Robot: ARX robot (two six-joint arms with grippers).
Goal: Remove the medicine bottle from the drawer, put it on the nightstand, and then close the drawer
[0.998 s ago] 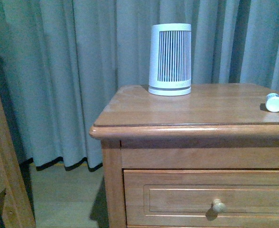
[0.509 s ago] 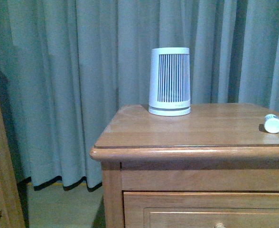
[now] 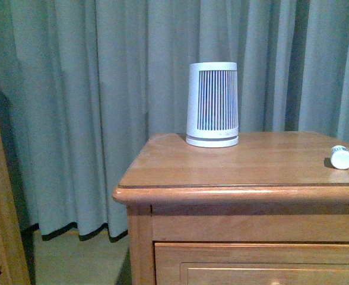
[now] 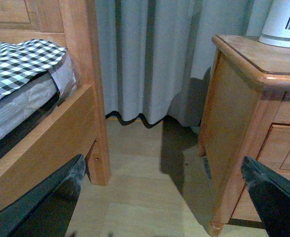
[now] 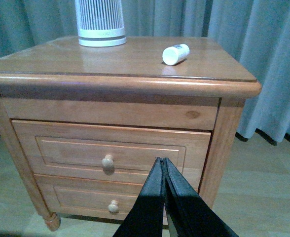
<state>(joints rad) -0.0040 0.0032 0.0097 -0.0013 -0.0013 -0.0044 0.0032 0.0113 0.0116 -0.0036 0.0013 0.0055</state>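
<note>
The medicine bottle (image 3: pixel 342 157) (image 5: pixel 175 54), small and white, lies on its side on top of the nightstand (image 3: pixel 234 172) (image 5: pixel 135 61) (image 4: pixel 243 98), near its right edge. The drawer (image 5: pixel 110 150) is the upper one and sits flush with the cabinet front, its round knob (image 5: pixel 107 161) showing. My right gripper (image 5: pixel 162 160) is shut with nothing in it, hanging in front of the drawer, a little to the knob's right. My left gripper (image 4: pixel 162 170) is open and empty, low over the floor between the bed and the nightstand's side. Neither arm shows in the front view.
A tall white ribbed device (image 3: pixel 213 104) (image 5: pixel 99 22) stands at the back of the nightstand top. A lower drawer (image 5: pixel 105 200) sits beneath. A wooden bed frame post (image 4: pixel 93 89) and checked bedding (image 4: pixel 17 61) are at the left. Grey curtains (image 3: pixel 73 113) hang behind.
The front view has tilted upward: the nightstand top sits lower in the picture and the drawer knob has dropped out of view. The bottle and the ribbed device have stayed put on the top.
</note>
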